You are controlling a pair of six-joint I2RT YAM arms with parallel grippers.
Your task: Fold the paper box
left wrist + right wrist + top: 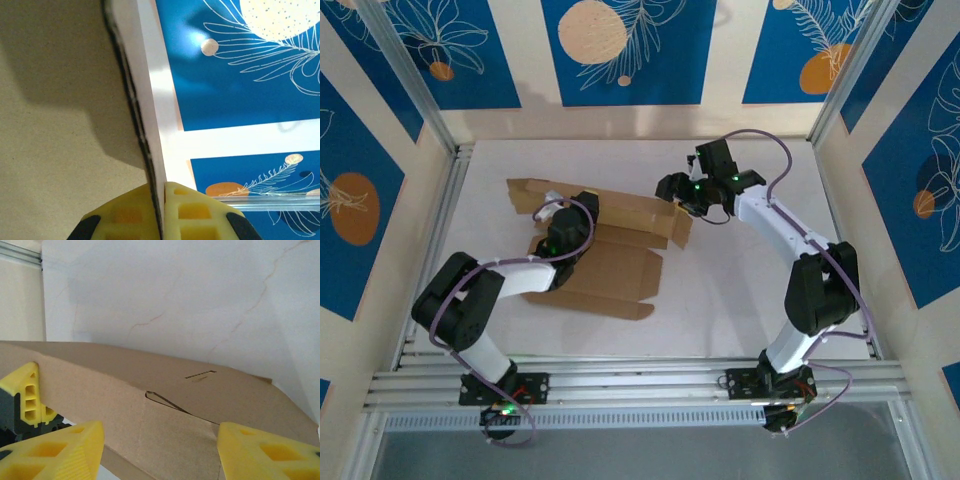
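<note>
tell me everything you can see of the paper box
The paper box is plain brown corrugated cardboard with creases, flaps and tabs, lying partly folded on the white table, left of centre. One long panel is raised along the far side. The left gripper is clamped shut on an upright edge; the right gripper stands open around its right end.

The counter [750, 290] is a white slab; seen close from the right wrist, the counter [175, 295] has thin, faint brownish veins. The paper box [615, 280] lies directly on it, left of the middle. It is a brown corrugated sheet, partly folded. Its broad panel lies flat toward the near side, with a notched near edge. A long strip runs along the far side from the left toward the centre and ends in a raised flap.
</note>
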